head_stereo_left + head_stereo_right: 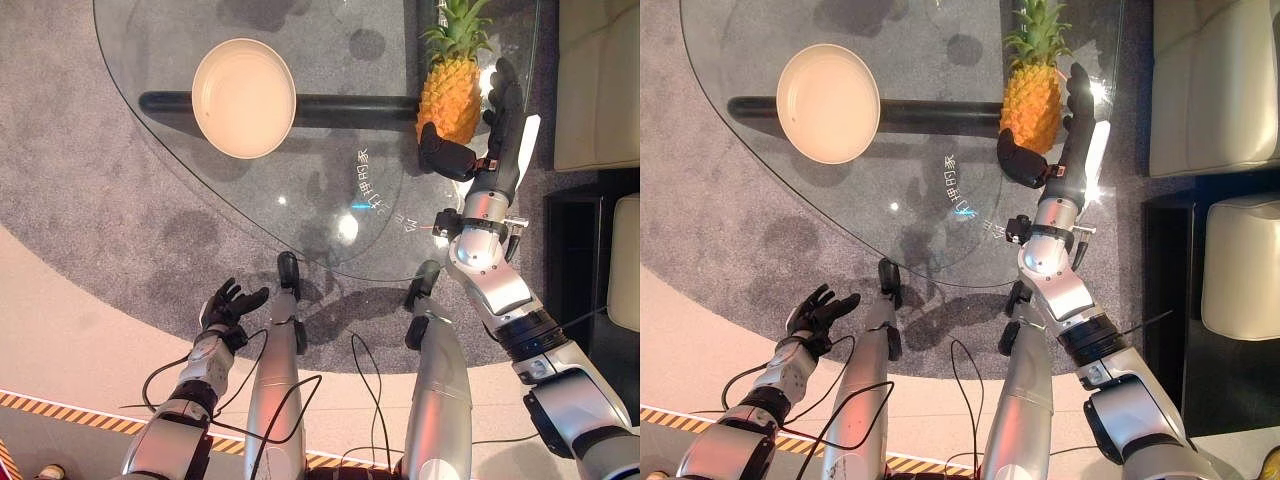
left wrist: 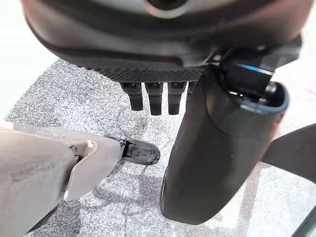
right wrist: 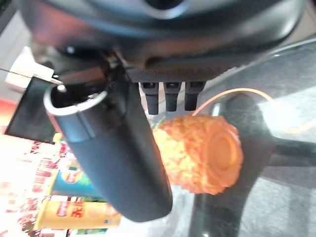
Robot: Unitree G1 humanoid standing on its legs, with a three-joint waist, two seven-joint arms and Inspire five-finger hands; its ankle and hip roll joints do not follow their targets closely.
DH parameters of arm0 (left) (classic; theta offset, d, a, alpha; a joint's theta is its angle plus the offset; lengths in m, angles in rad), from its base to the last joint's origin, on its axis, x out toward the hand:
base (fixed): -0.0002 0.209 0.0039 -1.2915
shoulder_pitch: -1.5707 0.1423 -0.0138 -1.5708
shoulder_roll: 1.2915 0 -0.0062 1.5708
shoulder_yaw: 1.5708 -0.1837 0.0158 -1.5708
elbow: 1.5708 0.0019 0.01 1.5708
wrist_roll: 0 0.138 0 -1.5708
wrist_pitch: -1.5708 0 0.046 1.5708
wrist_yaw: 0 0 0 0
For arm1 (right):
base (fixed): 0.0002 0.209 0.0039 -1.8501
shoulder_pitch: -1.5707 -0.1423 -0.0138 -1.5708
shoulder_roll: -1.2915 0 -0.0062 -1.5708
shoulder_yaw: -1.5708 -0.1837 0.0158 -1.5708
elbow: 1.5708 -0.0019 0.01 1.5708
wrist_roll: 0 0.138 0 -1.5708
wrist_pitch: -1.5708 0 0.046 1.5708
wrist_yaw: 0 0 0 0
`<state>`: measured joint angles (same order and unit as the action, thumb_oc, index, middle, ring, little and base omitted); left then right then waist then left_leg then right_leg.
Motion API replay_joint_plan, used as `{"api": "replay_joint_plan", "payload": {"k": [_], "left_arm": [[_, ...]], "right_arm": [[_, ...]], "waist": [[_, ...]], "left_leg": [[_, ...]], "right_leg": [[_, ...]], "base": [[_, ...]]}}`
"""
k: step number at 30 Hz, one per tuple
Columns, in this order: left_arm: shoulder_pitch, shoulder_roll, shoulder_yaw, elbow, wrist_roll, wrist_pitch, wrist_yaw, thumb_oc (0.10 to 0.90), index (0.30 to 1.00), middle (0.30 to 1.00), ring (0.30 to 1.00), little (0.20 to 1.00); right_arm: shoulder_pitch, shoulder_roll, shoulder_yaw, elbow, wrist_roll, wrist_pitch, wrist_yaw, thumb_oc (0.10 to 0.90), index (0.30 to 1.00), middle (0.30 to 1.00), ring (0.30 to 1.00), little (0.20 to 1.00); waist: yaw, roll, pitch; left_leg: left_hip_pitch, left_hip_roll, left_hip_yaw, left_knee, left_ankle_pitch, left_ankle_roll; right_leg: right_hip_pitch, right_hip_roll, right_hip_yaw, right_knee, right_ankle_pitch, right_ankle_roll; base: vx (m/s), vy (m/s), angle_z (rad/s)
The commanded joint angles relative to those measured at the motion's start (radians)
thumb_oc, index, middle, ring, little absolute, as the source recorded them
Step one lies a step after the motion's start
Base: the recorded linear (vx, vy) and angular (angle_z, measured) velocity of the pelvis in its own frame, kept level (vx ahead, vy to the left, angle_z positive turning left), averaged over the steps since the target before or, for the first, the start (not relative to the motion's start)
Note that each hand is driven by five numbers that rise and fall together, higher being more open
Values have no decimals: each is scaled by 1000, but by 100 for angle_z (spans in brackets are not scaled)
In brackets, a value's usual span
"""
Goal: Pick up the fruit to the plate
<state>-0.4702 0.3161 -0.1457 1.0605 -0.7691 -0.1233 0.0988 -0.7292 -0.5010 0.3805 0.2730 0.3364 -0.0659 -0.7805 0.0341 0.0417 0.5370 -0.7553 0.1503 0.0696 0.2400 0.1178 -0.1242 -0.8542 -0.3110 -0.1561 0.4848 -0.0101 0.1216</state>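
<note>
Beside the orange, knobbly-skinned pineapple with its green leafy crown (image 1: pixel 452 85), on the clear glass bench (image 1: pixel 330 225), the right robot hand (image 1: pixel 500 135) stands with fingers straight and thumb spread wide, holding nothing; the step in hand looks like the reach before the grasp. Well apart from the pineapple across the bench sits the round cream plate (image 1: pixel 243 97), bare. Far from the pineapple, off the bench over grey carpet, the left robot hand (image 1: pixel 228 305) hangs relaxed.

From the right eye, the thumb nears the pineapple's base; whether it touches, I cannot tell.

At the right wrist, the pineapple lies just past the straight fingers (image 3: pixel 171 96). Next move: closing round the fruit's body firmly before lifting toward the plate.
</note>
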Motion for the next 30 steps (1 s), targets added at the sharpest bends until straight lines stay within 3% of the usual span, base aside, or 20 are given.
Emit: {"api": "replay_joint_plan", "payload": {"k": [1,17,18,21,23,24,30], "left_arm": [[51,22,-25,34,17,-21,3,800,900,900,900,900],[49,19,-50,37,13,-18,-9,800,900,900,900,900],[61,14,-56,35,15,-18,-5,800,900,900,900,900],[63,11,-60,31,14,-15,-3,800,900,900,900,900],[52,12,-58,29,13,-13,-3,800,900,900,900,900],[64,10,-64,28,14,-12,-4,800,900,900,900,900],[72,1,-69,21,16,-16,-4,800,900,900,900,900]], "right_arm": [[-74,-26,-7,-29,23,-38,-16,800,900,900,900,900],[-147,-4,-10,71,126,-20,-65,800,900,900,900,900],[-137,1,-8,73,127,-23,-64,800,900,900,900,900],[-141,3,-8,71,126,-20,-61,800,900,900,900,900],[-155,3,-7,69,123,-18,-61,800,900,900,900,900],[-145,8,-3,66,121,-17,-64,800,900,900,900,900],[-153,17,-2,66,139,-8,-61,800,900,900,900,900]], "waist": [[-3,35,-17],[18,51,-17],[19,52,-17],[19,55,-17],[19,55,-17],[21,57,-17],[26,59,-17]], "left_leg": [[-35,16,-16,66,-34,-11],[-41,11,-21,72,-36,-8],[-14,12,-23,77,-64,-14],[-12,10,-23,76,-64,-13],[-40,8,-22,72,-35,-7],[-15,9,-23,78,-63,-13],[-20,10,-24,80,-62,-13]], "right_leg": [[15,-6,-15,-79,45,27],[5,-15,-18,-64,45,25],[26,-14,-11,-51,17,36],[26,-14,-10,-49,16,36],[2,-16,-15,-60,45,26],[23,-15,-9,-46,16,36],[19,-16,-9,-42,15,36]], "base": [[0,0,0],[5,0,0],[76,3,1],[17,11,6],[-24,8,3],[73,-6,-2],[6,1,0]]}}
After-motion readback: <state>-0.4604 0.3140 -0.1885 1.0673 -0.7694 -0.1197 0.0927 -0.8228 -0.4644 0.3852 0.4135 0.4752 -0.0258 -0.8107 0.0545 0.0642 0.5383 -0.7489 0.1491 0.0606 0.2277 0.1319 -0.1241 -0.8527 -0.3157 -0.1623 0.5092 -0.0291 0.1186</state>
